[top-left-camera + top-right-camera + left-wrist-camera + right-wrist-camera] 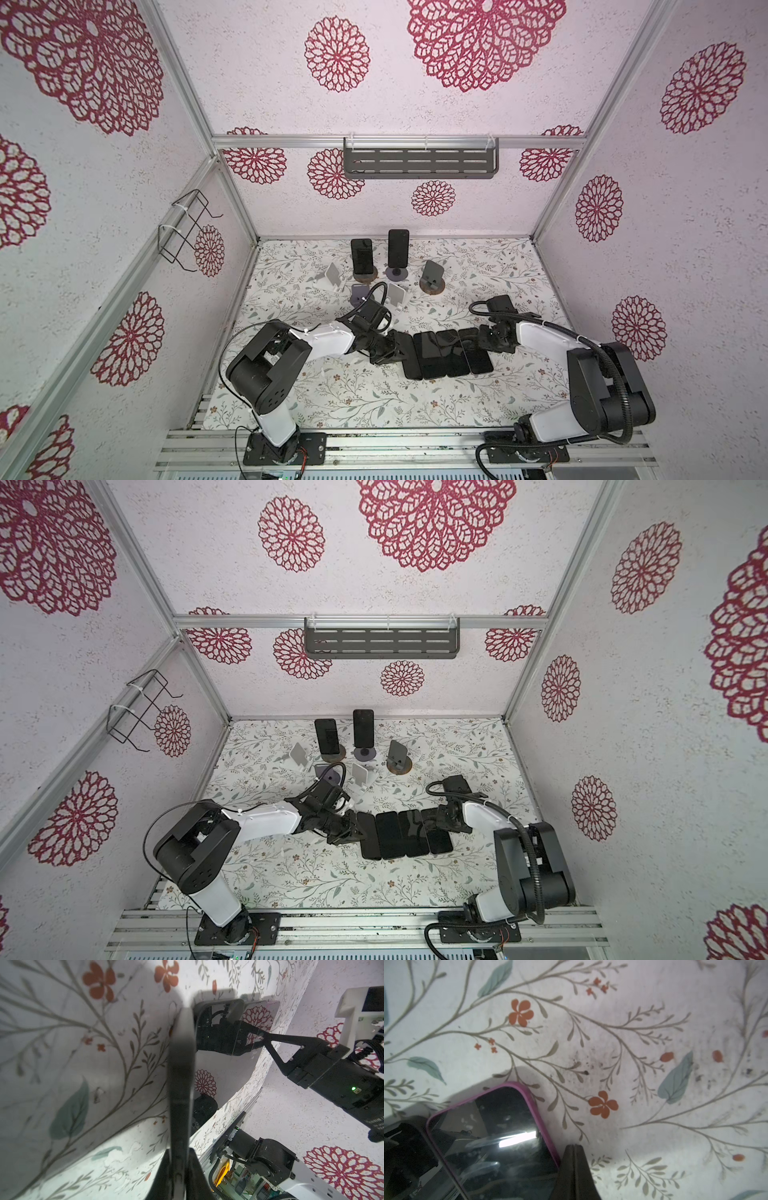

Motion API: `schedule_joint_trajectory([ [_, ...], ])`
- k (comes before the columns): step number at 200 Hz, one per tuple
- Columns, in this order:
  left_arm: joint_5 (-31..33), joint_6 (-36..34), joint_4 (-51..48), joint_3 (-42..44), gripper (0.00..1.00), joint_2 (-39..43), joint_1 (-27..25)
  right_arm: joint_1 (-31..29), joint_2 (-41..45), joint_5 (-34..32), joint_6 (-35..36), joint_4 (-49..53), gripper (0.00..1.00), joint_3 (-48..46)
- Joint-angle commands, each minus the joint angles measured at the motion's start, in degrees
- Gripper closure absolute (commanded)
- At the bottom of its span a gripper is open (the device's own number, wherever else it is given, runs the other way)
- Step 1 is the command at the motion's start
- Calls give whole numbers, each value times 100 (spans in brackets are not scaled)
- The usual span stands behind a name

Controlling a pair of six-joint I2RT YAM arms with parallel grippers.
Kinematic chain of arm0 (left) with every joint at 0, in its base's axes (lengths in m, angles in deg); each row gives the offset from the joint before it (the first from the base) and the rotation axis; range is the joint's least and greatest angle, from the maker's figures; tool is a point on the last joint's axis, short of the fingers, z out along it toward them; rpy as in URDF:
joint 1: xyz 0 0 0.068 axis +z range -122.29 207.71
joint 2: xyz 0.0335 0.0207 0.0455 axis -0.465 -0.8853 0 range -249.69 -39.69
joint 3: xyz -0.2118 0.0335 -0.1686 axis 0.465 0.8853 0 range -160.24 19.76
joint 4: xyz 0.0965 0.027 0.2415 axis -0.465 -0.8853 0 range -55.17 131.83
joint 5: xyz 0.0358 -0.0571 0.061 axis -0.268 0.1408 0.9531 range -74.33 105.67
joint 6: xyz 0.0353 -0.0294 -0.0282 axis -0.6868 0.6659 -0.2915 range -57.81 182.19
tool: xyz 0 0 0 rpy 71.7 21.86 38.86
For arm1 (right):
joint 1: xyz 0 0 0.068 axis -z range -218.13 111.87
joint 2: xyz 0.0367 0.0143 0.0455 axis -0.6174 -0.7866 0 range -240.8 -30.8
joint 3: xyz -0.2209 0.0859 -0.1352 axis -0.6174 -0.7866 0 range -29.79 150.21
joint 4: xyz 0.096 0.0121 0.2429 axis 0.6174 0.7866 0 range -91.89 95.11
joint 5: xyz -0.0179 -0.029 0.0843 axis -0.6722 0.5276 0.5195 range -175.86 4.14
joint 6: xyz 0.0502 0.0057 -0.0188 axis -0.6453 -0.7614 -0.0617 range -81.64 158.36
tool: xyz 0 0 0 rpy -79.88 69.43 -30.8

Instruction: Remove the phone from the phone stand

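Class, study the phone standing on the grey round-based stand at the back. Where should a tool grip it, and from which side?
Grip the phone by its two long edges near the top, coming down from above. It stands almost upright with its bottom edge resting on the grey stand, so the upper half is free. The neighbouring phone stands apart, likely leaving enough room.

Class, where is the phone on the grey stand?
The phone stands back centre in both top views, between another phone on its left and an empty stand.
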Motion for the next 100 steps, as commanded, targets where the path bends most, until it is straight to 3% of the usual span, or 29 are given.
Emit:
schedule_joint_trajectory([
  [1, 283, -166, -30, -75, 81, -324, 34, -29, 228, 25, -208, 13, 97, -100],
  [44, 293, -346, -128, -166, 78, -498, 121, -30, 295, 20, -273, -80, 93, -126],
  [100, 367, -750, -721, -359, 62, -503, 178, -30, 371, -105, -265, -81, 86, -81],
])
